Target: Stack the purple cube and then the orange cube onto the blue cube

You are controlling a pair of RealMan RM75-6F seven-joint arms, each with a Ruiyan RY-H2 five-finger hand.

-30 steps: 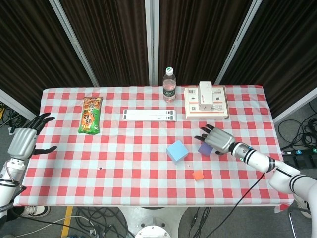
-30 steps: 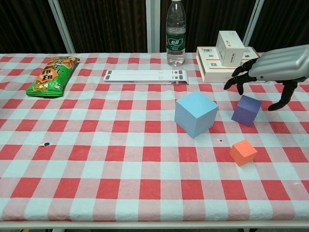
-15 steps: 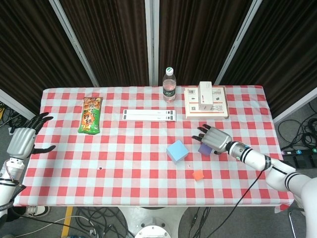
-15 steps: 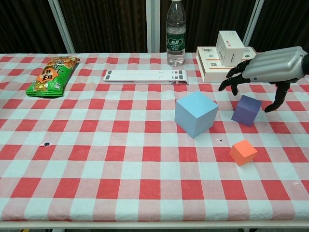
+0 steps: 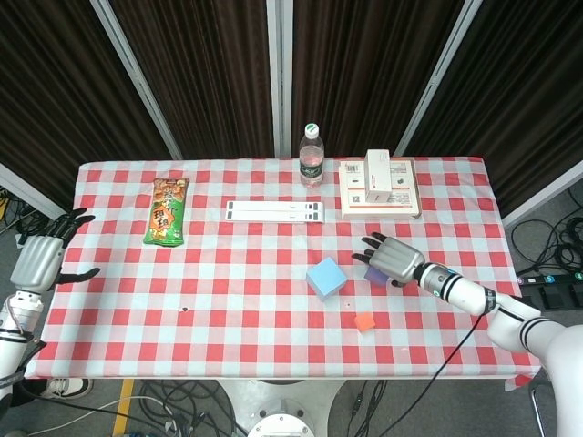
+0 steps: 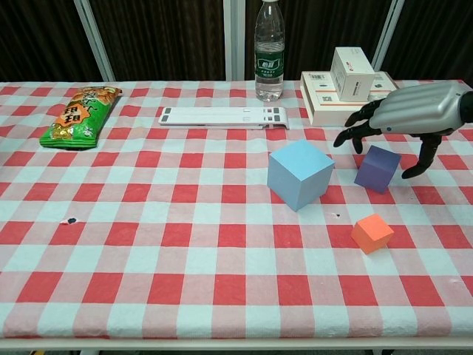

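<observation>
While unseen from chest, left hand (image 5: pixel 38 262) spread.

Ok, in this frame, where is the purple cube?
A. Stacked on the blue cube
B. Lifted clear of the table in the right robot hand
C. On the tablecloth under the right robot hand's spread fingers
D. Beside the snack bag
C: the purple cube sits on the cloth right of the blue cube, with the right robot hand arched over it, fingers apart and not closed on it.
</observation>
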